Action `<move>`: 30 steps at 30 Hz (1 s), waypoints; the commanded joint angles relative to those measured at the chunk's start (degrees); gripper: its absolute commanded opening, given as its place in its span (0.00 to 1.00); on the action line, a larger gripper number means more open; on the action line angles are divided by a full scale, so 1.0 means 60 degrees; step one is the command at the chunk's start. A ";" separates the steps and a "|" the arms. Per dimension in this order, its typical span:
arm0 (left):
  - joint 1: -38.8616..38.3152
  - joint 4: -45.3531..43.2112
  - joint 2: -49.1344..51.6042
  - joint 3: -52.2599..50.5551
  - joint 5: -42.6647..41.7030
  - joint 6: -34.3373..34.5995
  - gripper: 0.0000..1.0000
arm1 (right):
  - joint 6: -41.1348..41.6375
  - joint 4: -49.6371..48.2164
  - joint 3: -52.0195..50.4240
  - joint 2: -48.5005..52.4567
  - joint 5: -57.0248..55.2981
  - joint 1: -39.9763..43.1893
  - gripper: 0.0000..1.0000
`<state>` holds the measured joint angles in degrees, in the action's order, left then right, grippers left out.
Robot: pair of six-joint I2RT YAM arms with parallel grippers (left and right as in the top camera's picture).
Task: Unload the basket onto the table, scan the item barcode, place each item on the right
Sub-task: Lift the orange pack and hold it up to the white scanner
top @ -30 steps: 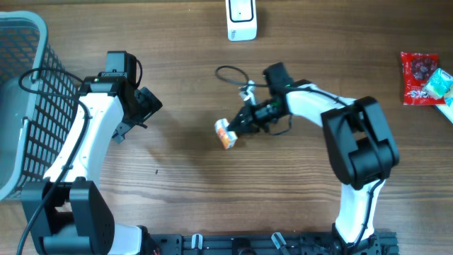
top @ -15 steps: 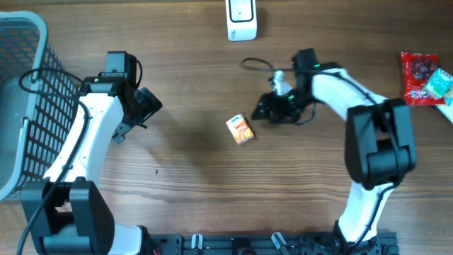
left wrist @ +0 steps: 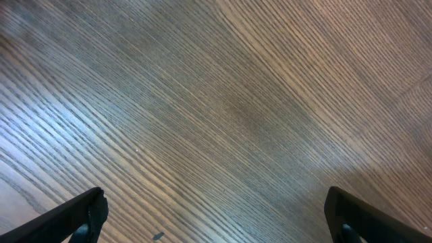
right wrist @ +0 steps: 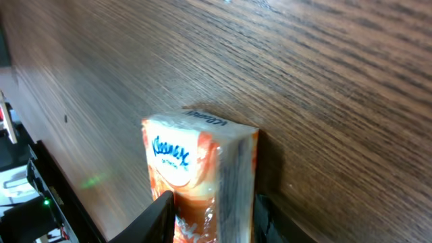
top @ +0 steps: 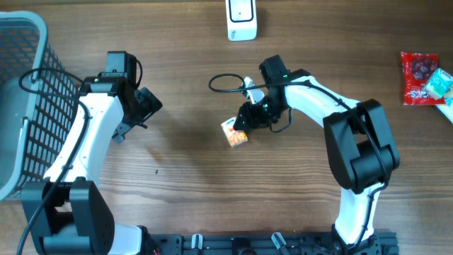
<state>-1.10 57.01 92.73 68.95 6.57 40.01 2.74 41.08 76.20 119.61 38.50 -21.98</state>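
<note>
While in the right tool point(right wrist: 209, 223), orange-and-white Kleenex pack point(right wrist: 199, 169), blue lettering.

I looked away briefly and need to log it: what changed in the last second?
The right gripper let go of the tissue pack, pulled back rightward, then returned; its jaws now flank the pack, which lies on the table slightly right of where it was held. The left gripper, scanner and basket stayed put.

A Kleenex tissue pack point(right wrist: 199, 179) stands on the wood desk point(right wrist: 324, 81) toward 6 o'clock, its lower sides flanked by the end effector point(right wrist: 210, 214) fingers point(right wrist: 160, 210). Dark hardware point(right wrist: 27, 196) lines the 8 o'clock edge.
</note>
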 commanded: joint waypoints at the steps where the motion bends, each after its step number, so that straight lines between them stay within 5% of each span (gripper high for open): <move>1: 0.0051 0.0004 0.0066 -0.0066 -0.0011 0.0157 1.00 | 0.0080 0.0007 -0.0098 0.0535 -0.0022 -0.0138 0.37; 2: 0.0051 0.0007 0.0066 -0.0066 -0.0011 0.0157 1.00 | 0.0186 0.0004 -0.0098 0.0623 -0.0025 -0.0168 0.32; 4: 0.0051 0.0007 0.0066 -0.0066 -0.0011 0.0157 1.00 | 0.1107 0.0007 -0.0098 0.0648 -0.0619 -0.0160 0.04; 7: 0.0051 0.0007 0.0066 -0.0066 -0.0011 0.0157 1.00 | 0.1300 0.0197 0.0047 0.0623 0.0087 0.0011 0.04; 10: 0.0051 0.0007 0.0066 -0.0066 -0.0011 0.0160 1.00 | -0.0087 0.0113 0.0328 0.0565 0.4258 0.0849 0.04; 13: 0.0051 0.0007 0.0066 -0.0066 -0.0011 0.0157 1.00 | 0.0364 -0.0506 0.0328 0.0568 0.6768 0.1923 0.04; 15: 0.0051 0.0007 0.0066 -0.0066 -0.0011 0.0160 1.00 | 0.1268 -0.1435 0.0324 0.0568 0.8440 0.2422 0.04; 23: 0.0051 0.0007 0.0066 -0.0066 -0.0011 0.0160 1.00 | 1.0947 -0.9162 0.0306 0.0594 0.9085 0.3508 0.04; 26: 0.0051 0.0007 0.0066 -0.0066 -0.0011 0.0160 1.00 | 1.2152 -0.9963 0.0306 0.0594 0.9082 0.4302 0.04; 30: 0.0051 0.0007 0.0066 -0.0066 -0.0011 0.0157 1.00 | 1.2043 -0.9956 0.0186 0.0594 0.9082 0.4783 0.04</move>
<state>-1.10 57.01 92.75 68.93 6.55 40.18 72.71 -18.33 77.49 122.19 89.36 6.81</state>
